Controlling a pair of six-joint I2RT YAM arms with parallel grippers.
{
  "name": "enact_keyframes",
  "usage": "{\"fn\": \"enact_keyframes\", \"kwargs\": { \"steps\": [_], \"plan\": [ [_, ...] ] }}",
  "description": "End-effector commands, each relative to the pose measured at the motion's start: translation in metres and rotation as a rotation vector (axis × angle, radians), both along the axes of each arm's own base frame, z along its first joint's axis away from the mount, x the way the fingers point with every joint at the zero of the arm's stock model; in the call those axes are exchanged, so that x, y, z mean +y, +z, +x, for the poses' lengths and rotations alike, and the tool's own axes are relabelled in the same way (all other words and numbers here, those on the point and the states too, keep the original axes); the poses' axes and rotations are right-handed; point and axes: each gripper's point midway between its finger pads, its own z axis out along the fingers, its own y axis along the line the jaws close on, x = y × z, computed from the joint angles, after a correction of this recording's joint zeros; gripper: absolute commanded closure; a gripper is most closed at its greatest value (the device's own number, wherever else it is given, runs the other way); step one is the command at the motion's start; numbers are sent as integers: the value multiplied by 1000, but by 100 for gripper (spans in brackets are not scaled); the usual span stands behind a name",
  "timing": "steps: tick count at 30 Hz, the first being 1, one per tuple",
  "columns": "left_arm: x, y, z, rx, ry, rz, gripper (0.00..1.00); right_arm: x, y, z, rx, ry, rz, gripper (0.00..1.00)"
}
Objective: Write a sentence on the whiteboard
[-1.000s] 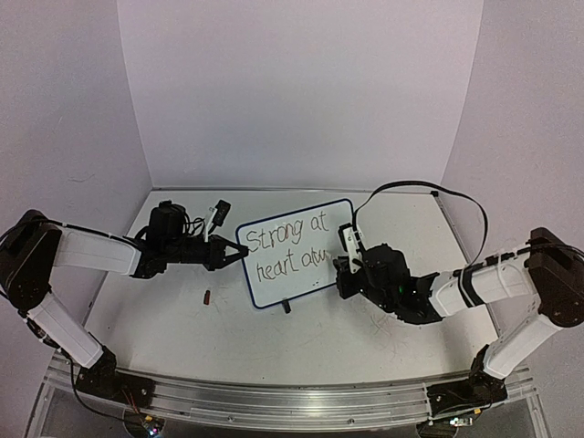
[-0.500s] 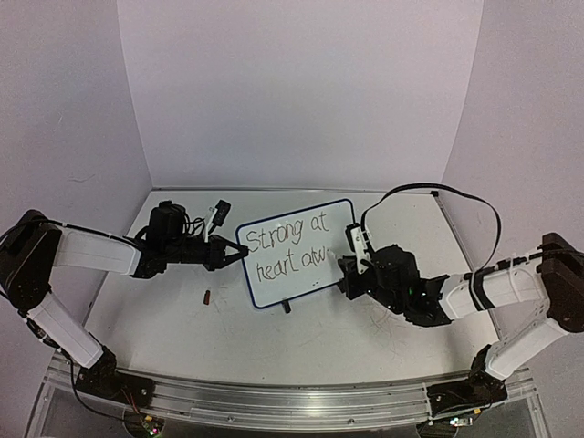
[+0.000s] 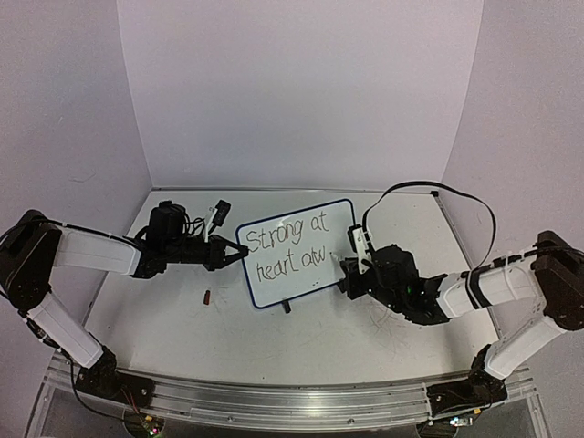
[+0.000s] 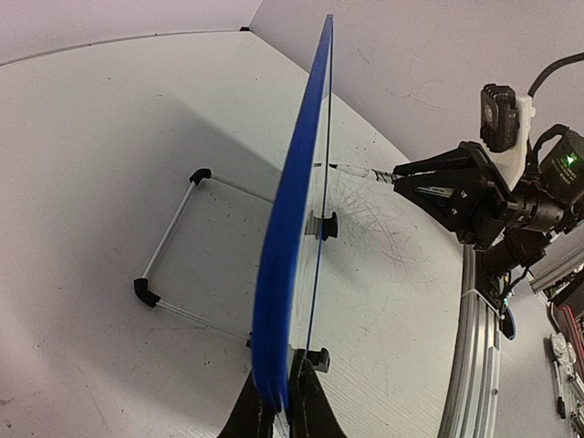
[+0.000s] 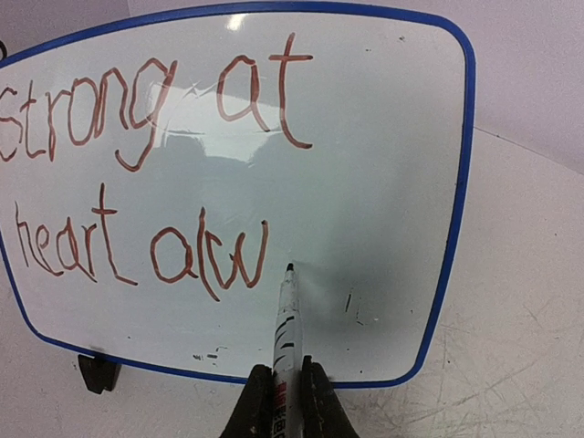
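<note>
While the top view showed the whiteboard (image 3: 321, 212) standing upright on the table (image 3: 182, 338), near its middle and between the two arms, the sentence (image 3: 290, 248) read only "Strong at" over "heart alw", so I judged most of the writing done and the last word unfinished. The left gripper (image 3: 239, 255) was clamped on the board's left edge, and the right gripper (image 3: 347, 266) sat just beside its right edge. In the left wrist view the board showed edge-on, its blue rim pinched between the closed fingers (image 4: 254, 412), with the marker (image 4: 351, 170) tip touching its right-hand face. In the right wrist view the fingers (image 5: 255, 401) gripped the marker, its tip on bare white just right of the "w". The letters were thin and reddish-brown.
</note>
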Motion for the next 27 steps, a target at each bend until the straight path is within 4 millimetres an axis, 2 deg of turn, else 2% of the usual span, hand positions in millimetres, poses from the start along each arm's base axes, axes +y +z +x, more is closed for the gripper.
{"fn": "enact_keyframes", "kwargs": {
  "steps": [1,16,27],
  "plan": [
    [16,-17,18,-24,97,104,100,0,12,10,-27,-46,34,100],
    [14,-16,19,-25,91,102,100,11,17,13,-42,-12,23,100],
    [14,-15,20,-27,90,99,100,18,5,4,1,49,15,100]
  ]
}}
